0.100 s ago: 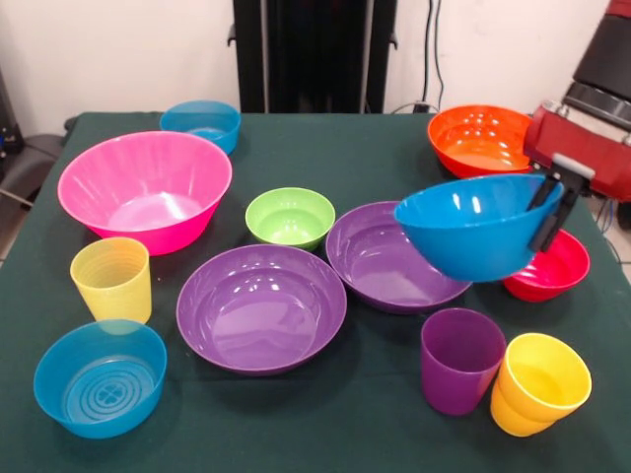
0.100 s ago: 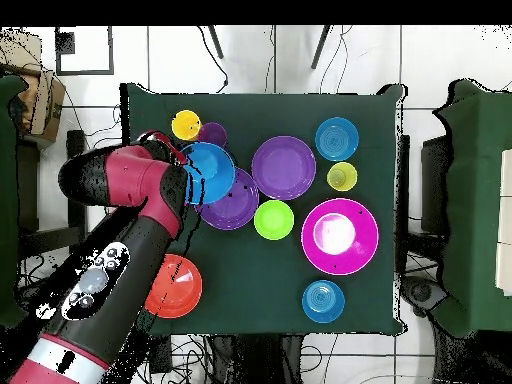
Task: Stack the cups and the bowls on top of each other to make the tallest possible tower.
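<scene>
In gripper, blue bowl, lifted

You have a dark green worktop before you. Behind it stands a white wall, a black column against it, cables hanging just beside the column.

Held a raised bowl in the hand above the worktop at the frame's right, overlapping a lower bowl. Found the largest bowl at upper left, one wide bowl and another wide bowl side by side at centre, and a single cup beside a nested cup pair at lower right.
</scene>
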`<state>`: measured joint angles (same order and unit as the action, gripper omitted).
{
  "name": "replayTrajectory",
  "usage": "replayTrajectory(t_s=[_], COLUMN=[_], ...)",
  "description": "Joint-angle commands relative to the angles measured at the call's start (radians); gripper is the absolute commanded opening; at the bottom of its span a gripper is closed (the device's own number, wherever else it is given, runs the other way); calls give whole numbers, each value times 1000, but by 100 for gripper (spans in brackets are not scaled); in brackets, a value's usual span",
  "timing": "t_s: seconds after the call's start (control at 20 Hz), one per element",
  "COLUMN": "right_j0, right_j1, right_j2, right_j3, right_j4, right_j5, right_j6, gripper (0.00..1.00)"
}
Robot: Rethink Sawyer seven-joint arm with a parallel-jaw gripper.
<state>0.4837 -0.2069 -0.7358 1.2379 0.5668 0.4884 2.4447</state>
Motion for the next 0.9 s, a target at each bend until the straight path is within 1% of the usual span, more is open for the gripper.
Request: replayTrajectory(t_s=[0.05, 0.2, 0.45, 0.7, 0.9], right_j0=[-48, -58, -63, -80, -82], right_j1=[-98, -82, -59, -23, -13], right_j2=[207, 203, 176, 149, 139], right_j3=[98, 64, -16, -123, -150], right_j4=[-141, -164, -180, -171, -152], right_j5=[39, 26, 65, 88, 98], right_j6=[-133, -98, -45, 3, 47], gripper=[0, 0, 0, 0, 0])
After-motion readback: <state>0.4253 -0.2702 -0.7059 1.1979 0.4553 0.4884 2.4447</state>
